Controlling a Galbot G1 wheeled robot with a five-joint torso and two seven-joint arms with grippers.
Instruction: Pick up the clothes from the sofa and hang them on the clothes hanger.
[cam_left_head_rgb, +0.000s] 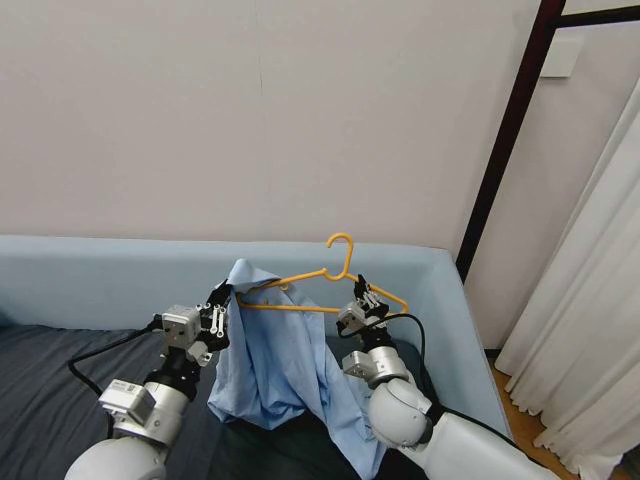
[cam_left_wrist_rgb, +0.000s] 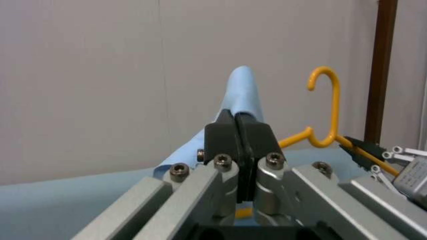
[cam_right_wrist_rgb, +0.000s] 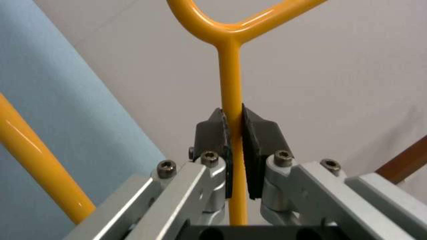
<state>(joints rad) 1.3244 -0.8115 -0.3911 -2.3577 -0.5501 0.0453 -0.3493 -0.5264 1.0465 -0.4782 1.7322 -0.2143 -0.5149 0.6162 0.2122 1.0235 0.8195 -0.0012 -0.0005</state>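
Right: left pincer (cam_left_head_rgb: 220, 296), lower centre-left, clamped shut on blue shirt (cam_left_head_rgb: 272, 368) at its top edge. Right pincer (cam_left_head_rgb: 364, 297), lower centre, closed tight on orange hanger (cam_left_head_rgb: 291, 308) wire. Hanger's left tip tucked inside shirt, all held mid-frame above sofa (cam_left_head_rgb: 90, 278). Best to keep hanger level, draw fabric taut across. No containers in play.

- No text, brand, number or sign can be read anywhere.
- On the left arm's wrist housing (cam_left_head_rgb: 135, 402), near left, a small dark marking (cam_left_head_rgb: 121, 387) — too small to make out.
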